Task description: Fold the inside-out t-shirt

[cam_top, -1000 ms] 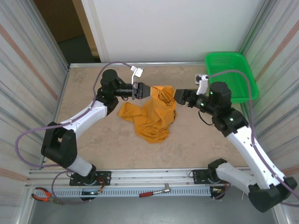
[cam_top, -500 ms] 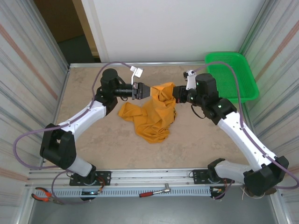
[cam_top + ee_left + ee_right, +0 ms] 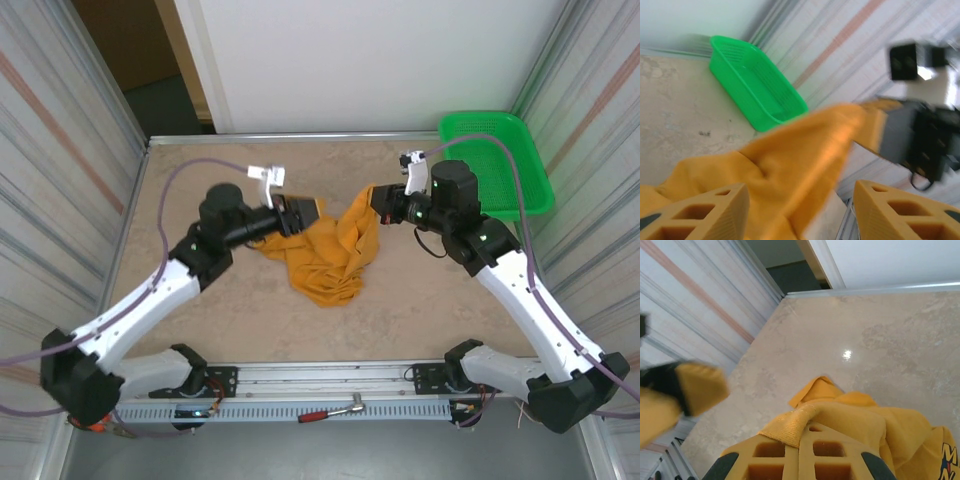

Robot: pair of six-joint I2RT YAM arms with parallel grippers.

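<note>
The inside-out t-shirt is a crumpled mustard-orange heap at the table's middle, with one corner pulled up to the right. My right gripper is shut on that raised part; in the right wrist view a ribbed hem sits pinched between its closed fingers. A bit of dark print shows at the cloth's lower right. My left gripper is at the heap's upper left edge, open. In the left wrist view its fingers stand wide apart, with the t-shirt stretched ahead of the gap, ungripped.
A green basket stands at the table's far right corner, also in the left wrist view as the basket. Pliers and a red-handled wrench lie on the rail in front of the arm bases. Striped walls close both sides.
My right gripper reached the shirt's raised part and shut on it. My left gripper let go of the cloth, opened, and its arm drew back towards the near left.
</note>
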